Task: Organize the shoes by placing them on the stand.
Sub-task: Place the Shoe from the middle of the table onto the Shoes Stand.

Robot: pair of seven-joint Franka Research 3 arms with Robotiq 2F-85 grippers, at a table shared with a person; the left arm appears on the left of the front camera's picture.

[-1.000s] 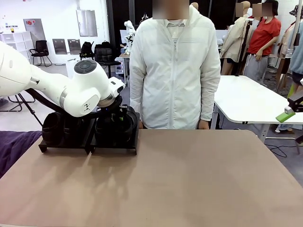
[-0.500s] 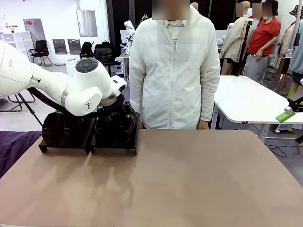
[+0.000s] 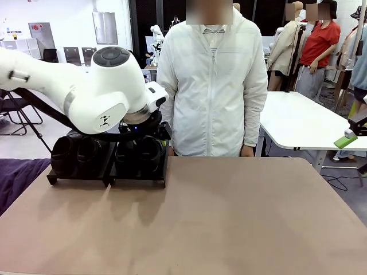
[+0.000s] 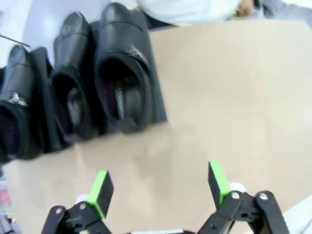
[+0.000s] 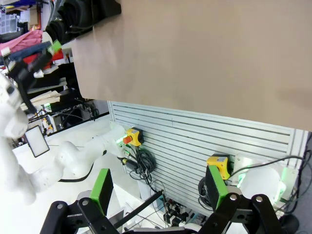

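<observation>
Left pincer [image 4: 161, 187]: spread wide with nothing between the green pads [image 4: 101, 191], hanging over bare tan desk [image 4: 229, 92], just short of the stand's near edge.
Desk under the left pincer: plain tan top, nothing lying between the pads and the stand.
Stand [image 4: 157, 105]: low black rack, beyond the left pincer's fingertips and to their left in the left wrist view; in the front view [image 3: 137, 180] it sits at the desk's far left, right under the left arm's wrist.
Shoes [image 4: 122, 83]: black, set side by side on the stand with openings facing the left pincer; three can be counted in the left wrist view, the leftmost cut off by the picture edge. From the front they show as dark rounded shapes [image 3: 80, 154], and the exact number is hard to tell.
In the way: the left arm's big white joint [image 3: 106, 91] covers the top of the stand and shoes in the front view.
Person [image 3: 212, 80]: in a white zipped jacket, standing at the desk's far edge just beyond the stand, arms down.
Right pincer [image 5: 158, 187]: spread, holding nothing, off the desk's side; a grey slatted panel [image 5: 195, 141] with cables and yellow boxes lies ahead of it.
Behind: white table [image 3: 298, 123] at the far right.
</observation>
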